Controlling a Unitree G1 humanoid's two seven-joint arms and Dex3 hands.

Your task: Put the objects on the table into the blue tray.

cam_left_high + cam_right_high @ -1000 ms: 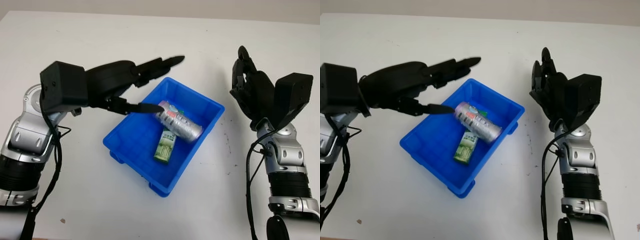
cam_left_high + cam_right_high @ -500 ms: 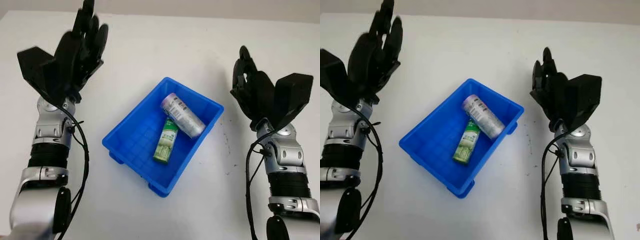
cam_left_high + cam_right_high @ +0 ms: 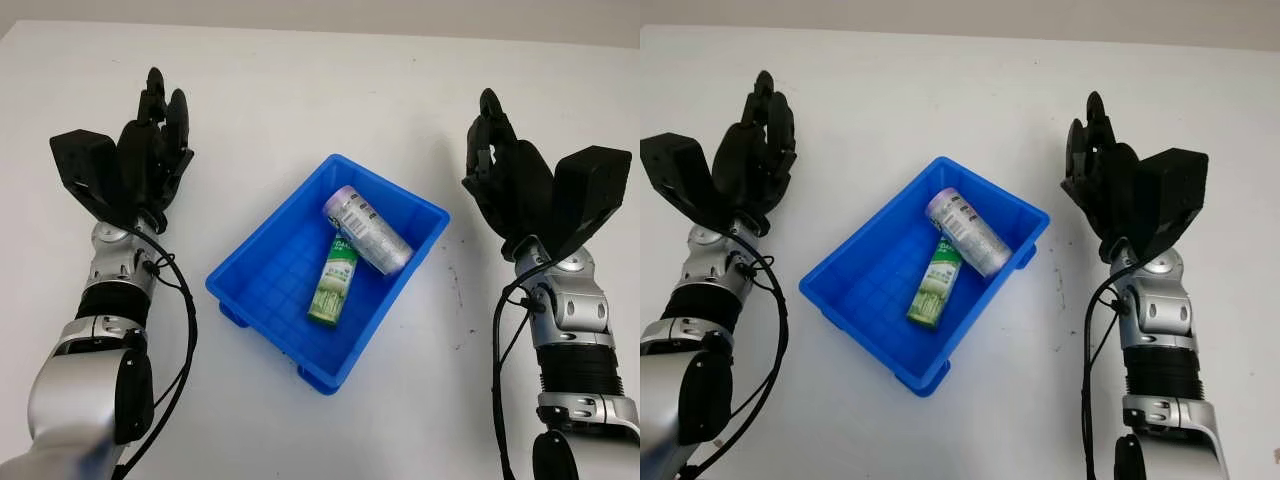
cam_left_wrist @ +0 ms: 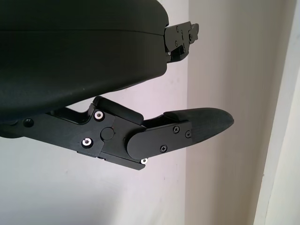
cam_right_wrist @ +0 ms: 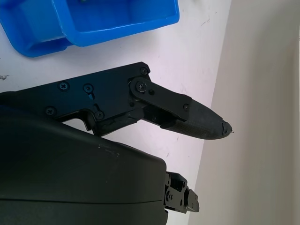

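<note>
The blue tray [image 3: 265, 290] sits mid-table at an angle and holds a silver can [image 3: 367, 230] lying on its side, its label print too small to read, with a green-and-white carton [image 3: 333, 279] lying beside and partly under it, its writing also illegible. The left hand [image 3: 150, 160] is raised well left of the tray, open and holding nothing, while the right hand [image 3: 505, 180] is raised to the tray's right, likewise open and empty

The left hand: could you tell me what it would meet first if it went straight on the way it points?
Probably nothing: the left hand points toward the table's far edge, over bare surface, left of the tray.
</note>
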